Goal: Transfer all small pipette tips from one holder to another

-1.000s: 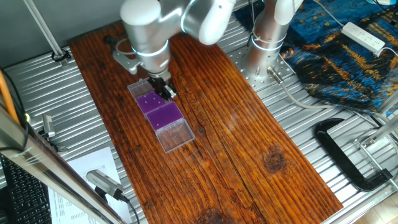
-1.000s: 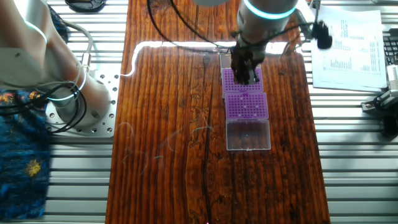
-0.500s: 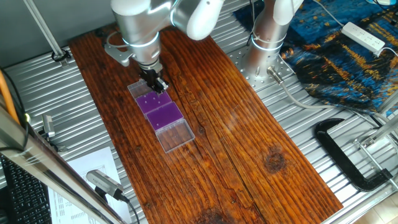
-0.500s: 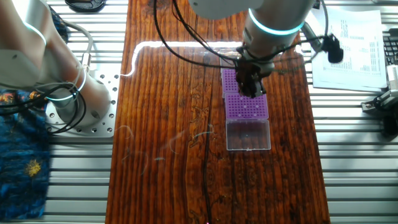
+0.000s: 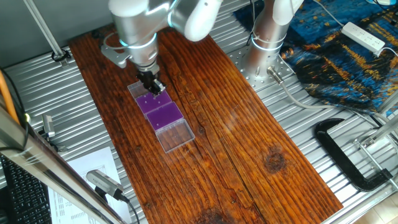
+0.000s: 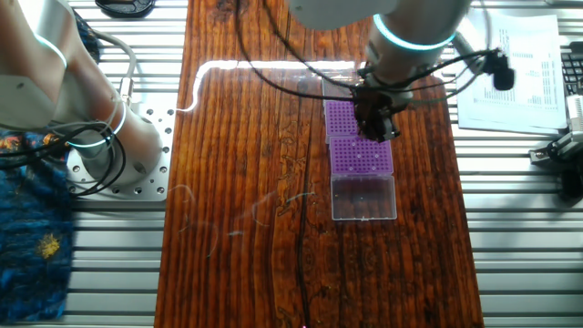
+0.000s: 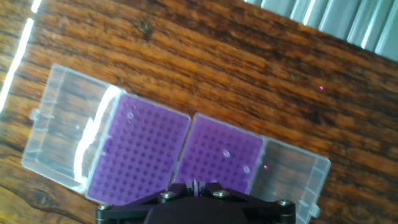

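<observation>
The gripper [image 6: 376,126] hovers over the seam between two holders [image 7: 143,152] [image 7: 221,154]. Whether its fingers are together or clamped on a tip cannot be told.

Procedure: centre the fingers over one hole, keep them vertical, and descend slowly, because each tip is far smaller than a finger.

Count, hand view: two holders, side by side; three tips visible. One tip [image 7: 130,116] sits at 10 o'clock in the left holder. Two tips [image 7: 226,153] [image 7: 246,169] sit near centre and at 4 o'clock in the right holder.
</observation>
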`<state>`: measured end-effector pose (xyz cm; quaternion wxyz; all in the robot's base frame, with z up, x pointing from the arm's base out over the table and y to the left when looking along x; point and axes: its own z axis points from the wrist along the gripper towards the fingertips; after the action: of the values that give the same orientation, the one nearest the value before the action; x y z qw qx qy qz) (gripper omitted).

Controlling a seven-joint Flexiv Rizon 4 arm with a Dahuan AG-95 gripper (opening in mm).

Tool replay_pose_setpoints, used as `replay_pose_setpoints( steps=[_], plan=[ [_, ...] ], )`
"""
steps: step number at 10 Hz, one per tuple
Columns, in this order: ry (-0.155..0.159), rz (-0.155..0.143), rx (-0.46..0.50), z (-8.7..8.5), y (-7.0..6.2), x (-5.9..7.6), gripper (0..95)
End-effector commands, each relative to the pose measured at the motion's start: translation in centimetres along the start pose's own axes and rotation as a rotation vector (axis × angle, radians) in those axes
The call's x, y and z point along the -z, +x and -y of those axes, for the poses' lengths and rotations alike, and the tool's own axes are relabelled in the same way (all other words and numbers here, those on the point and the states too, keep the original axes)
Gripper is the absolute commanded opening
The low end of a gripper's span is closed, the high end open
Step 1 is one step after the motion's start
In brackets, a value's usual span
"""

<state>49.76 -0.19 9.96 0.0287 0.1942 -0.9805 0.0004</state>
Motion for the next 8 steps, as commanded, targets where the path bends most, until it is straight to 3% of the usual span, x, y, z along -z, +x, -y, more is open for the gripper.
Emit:
replay_pose_setpoints(
  steps=[1, 5, 8],
  plan=[
    [0.006, 0.007, 0.002, 0.1, 0.3, -0.1, 0.0],
    [0.012, 0.019, -0.006, 0.2, 0.2, -0.9, 0.0],
    [0.016, 0.014, 0.007, 0.3, 0.9, -1.2, 0.0]
  ],
)
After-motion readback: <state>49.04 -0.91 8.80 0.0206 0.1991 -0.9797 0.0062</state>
